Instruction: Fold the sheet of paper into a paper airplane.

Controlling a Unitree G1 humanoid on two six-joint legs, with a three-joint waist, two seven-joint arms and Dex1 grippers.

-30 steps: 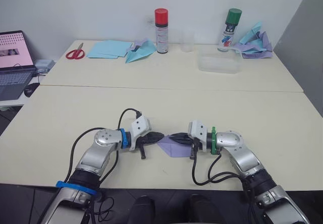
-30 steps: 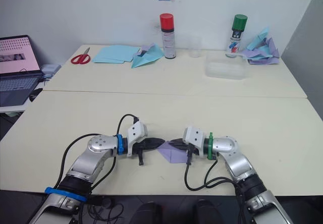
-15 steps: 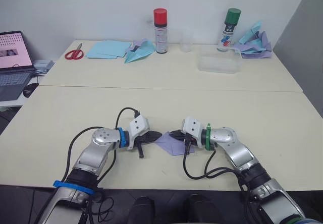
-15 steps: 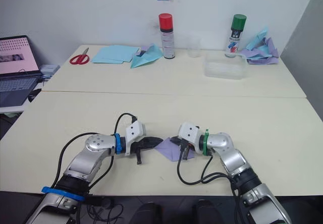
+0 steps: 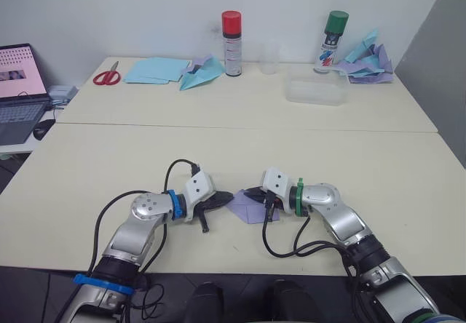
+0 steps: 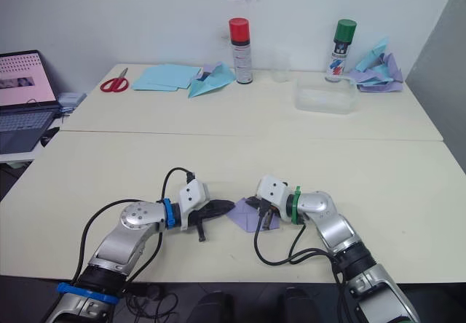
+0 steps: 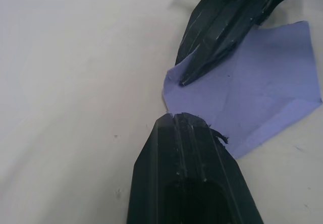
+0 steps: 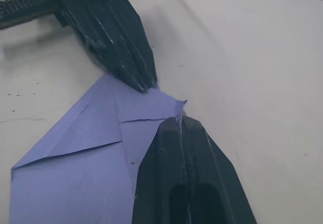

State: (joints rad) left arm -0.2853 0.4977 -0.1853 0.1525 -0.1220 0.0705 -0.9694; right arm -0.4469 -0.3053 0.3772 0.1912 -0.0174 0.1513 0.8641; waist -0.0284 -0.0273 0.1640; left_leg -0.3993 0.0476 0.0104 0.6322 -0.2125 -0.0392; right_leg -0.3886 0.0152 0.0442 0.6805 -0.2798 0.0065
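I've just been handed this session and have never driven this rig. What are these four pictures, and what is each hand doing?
The two wide pictures come from a stereo camera on the humanoid robot's head, looking down over its arms. The two close-ups come from a camera on each wrist, looking along that hand's black fingers.

On the near table lies the sheet of paper, lavender and already partly folded. The left hand has its closed tip at the sheet's pointed edge; the right hand, fingers together too, pinches the sheet's edge. Neither lifts it.

On the far table: red scissors, light blue sheets, a blue paper plane, two spray cans, a clear tray and a paper heap. A laptop sits at the left.
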